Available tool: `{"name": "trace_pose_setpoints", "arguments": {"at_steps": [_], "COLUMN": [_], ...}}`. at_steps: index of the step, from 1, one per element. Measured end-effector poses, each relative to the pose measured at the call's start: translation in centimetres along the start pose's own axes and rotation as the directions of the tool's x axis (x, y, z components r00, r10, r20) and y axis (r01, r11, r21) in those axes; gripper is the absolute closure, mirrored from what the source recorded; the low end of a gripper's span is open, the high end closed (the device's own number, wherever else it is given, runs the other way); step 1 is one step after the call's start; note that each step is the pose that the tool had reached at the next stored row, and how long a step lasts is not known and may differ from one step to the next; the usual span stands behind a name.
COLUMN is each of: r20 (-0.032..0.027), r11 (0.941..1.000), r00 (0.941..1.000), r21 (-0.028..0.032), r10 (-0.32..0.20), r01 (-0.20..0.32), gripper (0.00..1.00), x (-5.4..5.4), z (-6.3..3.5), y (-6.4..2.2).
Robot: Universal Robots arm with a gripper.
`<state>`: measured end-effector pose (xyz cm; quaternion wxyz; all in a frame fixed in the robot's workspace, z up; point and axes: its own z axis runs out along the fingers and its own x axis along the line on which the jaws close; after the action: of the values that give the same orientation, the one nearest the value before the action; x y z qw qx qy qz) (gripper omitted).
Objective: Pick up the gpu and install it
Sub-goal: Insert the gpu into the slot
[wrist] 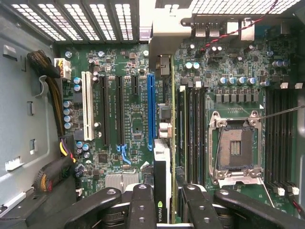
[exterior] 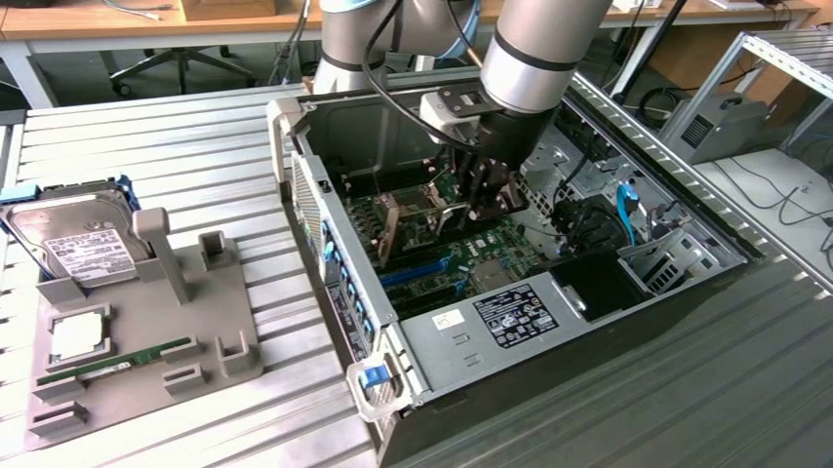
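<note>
My gripper is shut on the gpu, a slim dark card seen edge-on between the two black fingers. Its silver bracket points toward the vented rear wall of the case. The card hangs over the green motherboard, just beside the long blue slot and parallel to it. In the exterior view the gripper reaches down into the open computer case, low over the board.
An empty processor socket and memory slots lie beside the card. Cable bundles run along the case wall. Outside the case, a grey fixture holds a hard drive, a processor chip and a green memory stick.
</note>
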<state>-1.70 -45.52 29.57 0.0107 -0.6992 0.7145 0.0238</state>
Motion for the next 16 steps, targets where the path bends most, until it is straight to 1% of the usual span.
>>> {"name": "trace_pose_setpoints", "arguments": {"at_steps": [7, 15, 16], "r20": [0.0000, 0.0000, -0.0001], "r11": [1.0000, 1.0000, 1.0000], "r00": [1.0000, 1.0000, 1.0000], "r21": [0.0000, 0.0000, 0.0016], "r10": [0.000, 0.000, -0.002], "r01": [0.000, 0.000, 0.002], "gripper": [0.73, 0.73, 0.73], "x": [0.00, 0.02, 0.02], "z": [0.00, 0.01, 0.02], "y": [0.12, 0.66, 0.68]}}
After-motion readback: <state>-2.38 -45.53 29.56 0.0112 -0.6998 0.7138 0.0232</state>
